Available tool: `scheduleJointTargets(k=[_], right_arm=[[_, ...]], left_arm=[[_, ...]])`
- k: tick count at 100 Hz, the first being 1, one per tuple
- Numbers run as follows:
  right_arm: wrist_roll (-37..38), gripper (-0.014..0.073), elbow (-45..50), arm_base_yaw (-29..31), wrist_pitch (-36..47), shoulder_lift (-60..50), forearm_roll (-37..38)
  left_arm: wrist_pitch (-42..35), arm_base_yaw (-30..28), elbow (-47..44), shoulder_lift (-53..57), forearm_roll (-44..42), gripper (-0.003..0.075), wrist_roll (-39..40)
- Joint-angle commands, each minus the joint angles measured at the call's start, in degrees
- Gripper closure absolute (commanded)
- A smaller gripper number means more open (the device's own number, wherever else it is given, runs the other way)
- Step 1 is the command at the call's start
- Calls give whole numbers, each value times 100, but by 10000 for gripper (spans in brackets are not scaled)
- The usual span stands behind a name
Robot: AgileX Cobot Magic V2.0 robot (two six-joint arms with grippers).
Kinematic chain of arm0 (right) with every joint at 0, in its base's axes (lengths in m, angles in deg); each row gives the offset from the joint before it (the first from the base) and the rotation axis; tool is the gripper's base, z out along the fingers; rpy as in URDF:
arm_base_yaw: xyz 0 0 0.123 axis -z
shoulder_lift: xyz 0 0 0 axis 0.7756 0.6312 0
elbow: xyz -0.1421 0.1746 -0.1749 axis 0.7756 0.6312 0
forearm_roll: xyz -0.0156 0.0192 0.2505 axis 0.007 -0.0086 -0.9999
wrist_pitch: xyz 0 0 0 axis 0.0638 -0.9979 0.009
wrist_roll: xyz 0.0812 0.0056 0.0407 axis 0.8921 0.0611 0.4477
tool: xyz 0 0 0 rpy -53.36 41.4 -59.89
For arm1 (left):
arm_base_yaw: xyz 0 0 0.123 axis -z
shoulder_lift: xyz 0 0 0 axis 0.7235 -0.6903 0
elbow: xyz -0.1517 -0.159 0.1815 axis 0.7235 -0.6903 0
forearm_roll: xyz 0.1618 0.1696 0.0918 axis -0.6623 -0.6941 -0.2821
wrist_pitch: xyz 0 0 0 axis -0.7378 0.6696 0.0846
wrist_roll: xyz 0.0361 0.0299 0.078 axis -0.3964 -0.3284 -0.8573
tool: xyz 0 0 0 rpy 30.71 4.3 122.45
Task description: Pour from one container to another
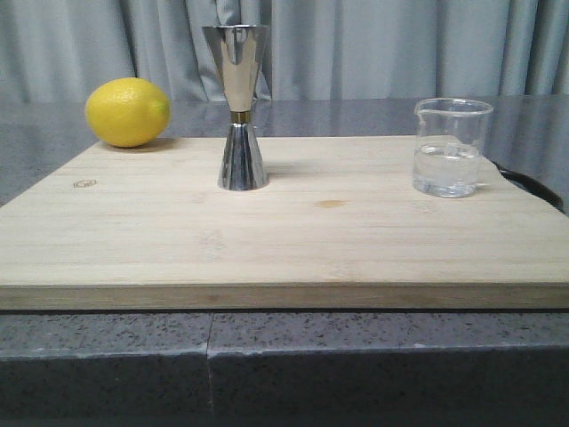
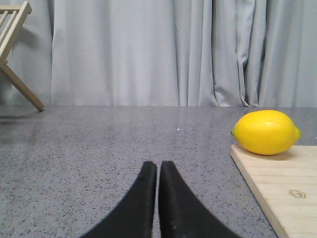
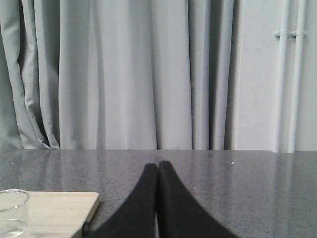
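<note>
A small clear glass beaker (image 1: 451, 147) with clear liquid in its lower half stands at the right of the wooden board (image 1: 284, 240). Its rim shows in a corner of the right wrist view as the beaker (image 3: 12, 213). The polished steel double jigger (image 1: 238, 107) stands upright on the board's middle, toward the back. Neither gripper appears in the front view. My left gripper (image 2: 157, 166) is shut and empty over the grey counter, beside the board's left end. My right gripper (image 3: 158, 166) is shut and empty over the counter, past the board's right end.
A yellow lemon (image 1: 127, 112) rests at the board's back left corner, seen also as the lemon (image 2: 266, 132) from the left wrist. Grey curtains hang behind the counter. A wooden frame leg (image 2: 15, 54) stands far off on the counter. A dark cable (image 1: 533, 185) lies by the board's right edge.
</note>
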Motion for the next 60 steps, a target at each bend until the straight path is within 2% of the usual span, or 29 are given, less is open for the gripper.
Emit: scheduleJointTargets(k=[1,13,21,35,50,60], right_arm=[[-58,666,154,13,537,-84,0],[-58,666,154,13,456,-84,0],[-58,666,154,13,431,-84,0],[503,666,154,13,420,-84,0],[1150,666,-80,13,-25,-63,0],[1300,666,-423,13,-411,-63,0]], left_arm=[[-446,-15,-212,-71,63,739,-1],[-455,-15,-212,-71,72,739,-1],[-579,-3,-212,-71,375,739,-1],[-504,19,-125,-71,1059,739,61],[309,226,380,-148,1178,739,232],[698,426,948,-365,1178,739,232]])
